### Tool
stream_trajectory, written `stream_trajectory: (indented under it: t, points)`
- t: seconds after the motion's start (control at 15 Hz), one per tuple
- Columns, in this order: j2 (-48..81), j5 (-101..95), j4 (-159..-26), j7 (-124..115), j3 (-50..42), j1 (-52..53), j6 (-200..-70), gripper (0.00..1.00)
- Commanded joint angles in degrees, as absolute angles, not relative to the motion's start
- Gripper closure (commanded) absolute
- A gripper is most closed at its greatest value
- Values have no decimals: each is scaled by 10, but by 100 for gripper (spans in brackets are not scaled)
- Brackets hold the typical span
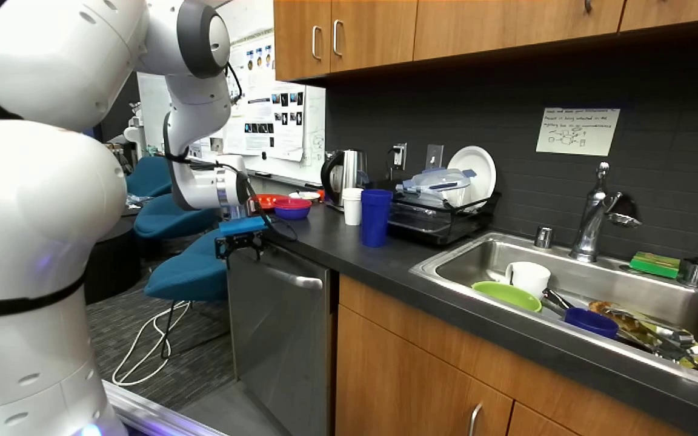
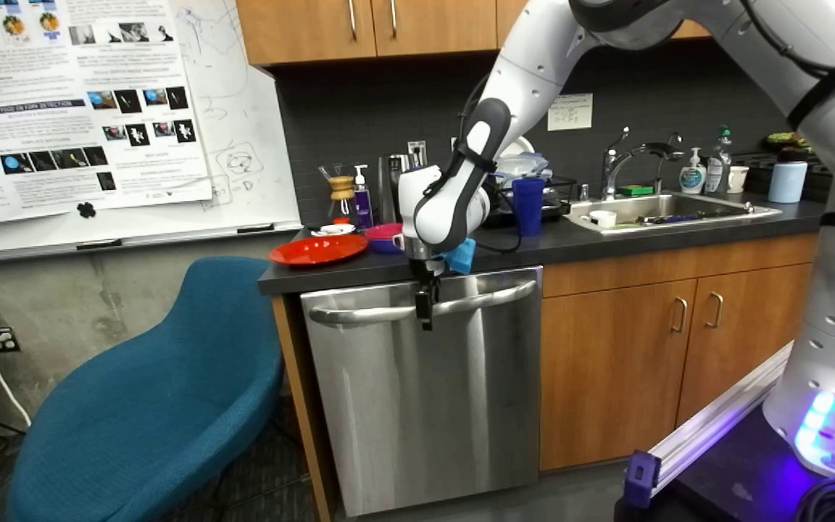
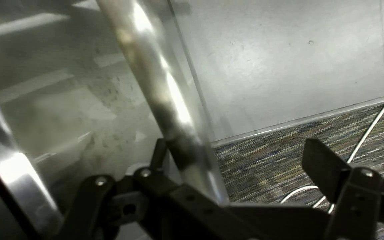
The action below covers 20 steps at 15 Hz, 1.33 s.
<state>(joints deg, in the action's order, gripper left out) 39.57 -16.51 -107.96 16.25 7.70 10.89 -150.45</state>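
Hanging at the dishwasher handle (image 3: 165, 86), my end effector (image 3: 235, 146) stood spread; the wrist view put the handle between my fingers (image 3: 323, 165), nearer the one by the door (image 3: 58, 110). Contact unclear. Risk, I judged: closing off-centre could wrench handle or finger.

The bar handle (image 3: 158, 76) is glossy metal, the carpet (image 3: 262, 170) rough cloth.

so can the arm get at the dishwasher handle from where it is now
Probably yes: in the wrist view the handle shows between the fingers of the open gripper, with nothing seen blocking it, though depth is hard to judge.
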Motion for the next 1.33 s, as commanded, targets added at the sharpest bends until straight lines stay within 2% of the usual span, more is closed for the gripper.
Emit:
stream_trajectory:
  t: [0.0, 1.27]
  points:
    - [393, -147, -1094, 164, 89, 98, -1503, 0]
    - [402, -112, -1097, 155, 96, 92, -1473, 0]
